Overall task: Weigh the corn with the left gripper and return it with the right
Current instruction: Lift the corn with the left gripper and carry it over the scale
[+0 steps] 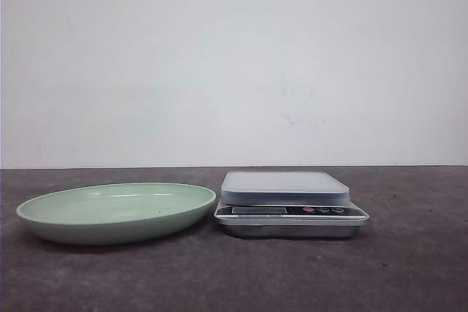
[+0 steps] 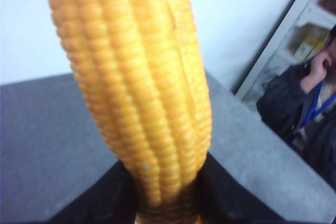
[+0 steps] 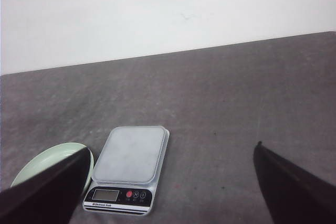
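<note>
The corn (image 2: 136,87), a yellow-orange cob with kernel rows, fills the left wrist view and stands out from between the black fingers (image 2: 100,198). My left gripper (image 2: 168,203) is shut on its lower end, held up above the grey table. The scale (image 1: 290,204), silver with a bare white platform, stands at the table's middle; it also shows in the right wrist view (image 3: 128,169). My right gripper (image 3: 170,182) is open and empty, high above the table to the right of the scale. Neither gripper nor the corn shows in the front view.
A pale green plate (image 1: 117,211) lies just left of the scale, nothing on it; its rim shows in the right wrist view (image 3: 37,163). A white wall stands behind the table. A seated person (image 2: 310,114) is off the table's side in the left wrist view.
</note>
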You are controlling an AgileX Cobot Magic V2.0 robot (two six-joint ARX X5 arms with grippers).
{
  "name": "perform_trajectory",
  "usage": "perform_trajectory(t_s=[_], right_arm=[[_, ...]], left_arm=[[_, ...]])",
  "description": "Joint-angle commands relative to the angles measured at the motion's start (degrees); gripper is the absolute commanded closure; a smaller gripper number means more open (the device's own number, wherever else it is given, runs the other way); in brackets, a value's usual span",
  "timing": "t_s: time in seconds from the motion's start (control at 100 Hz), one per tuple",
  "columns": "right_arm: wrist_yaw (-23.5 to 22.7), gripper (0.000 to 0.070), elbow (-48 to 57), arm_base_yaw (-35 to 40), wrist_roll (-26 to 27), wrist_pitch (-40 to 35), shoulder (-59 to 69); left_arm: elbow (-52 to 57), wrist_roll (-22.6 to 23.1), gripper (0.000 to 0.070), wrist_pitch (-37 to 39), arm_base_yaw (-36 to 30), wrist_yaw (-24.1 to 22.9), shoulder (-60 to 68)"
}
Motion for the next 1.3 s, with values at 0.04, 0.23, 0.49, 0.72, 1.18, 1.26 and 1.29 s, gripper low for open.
perform_trajectory(t_s=[0.04,0.23,0.49,0.72,1.18,1.26,1.29], right_arm=[[0.0,0.008,0.8,0.0,0.7,0.4,0.4],[0.0,0.0081,0.8,0.0,0.7,0.4,0.4],[0.0,0.008,0.8,0.0,0.7,0.3,0.4],[0.0,0.0081,0.8,0.0,0.7,0.1,0.4],[0.1,0.0081,0.8,0.0,0.7,-1.3,0.4],[0.2,0.0081,0.8,0.0,0.7,-1.5,0.4],[0.3,0.0081,0.8,0.0,0.7,-1.5,0.4]], left_arm=[[1.4,-2.1,0.0688,3.3,-0.7,1.8,0.8],[1.4,-2.1,0.0688,6.5,-3.1,2.2,2.7],[1.4,-3.8,0.0687,11.4,-6.2,2.5,8.0],[1.4,-4.7,0.0684,12.4,-7.7,2.7,14.5],[1.4,-4.8,0.0683,11.0,-10.3,2.9,29.0],[1.4,-4.8,0.0683,10.7,-10.7,2.9,31.6],[1.4,-4.9,0.0683,10.4,-10.8,2.9,32.5]])
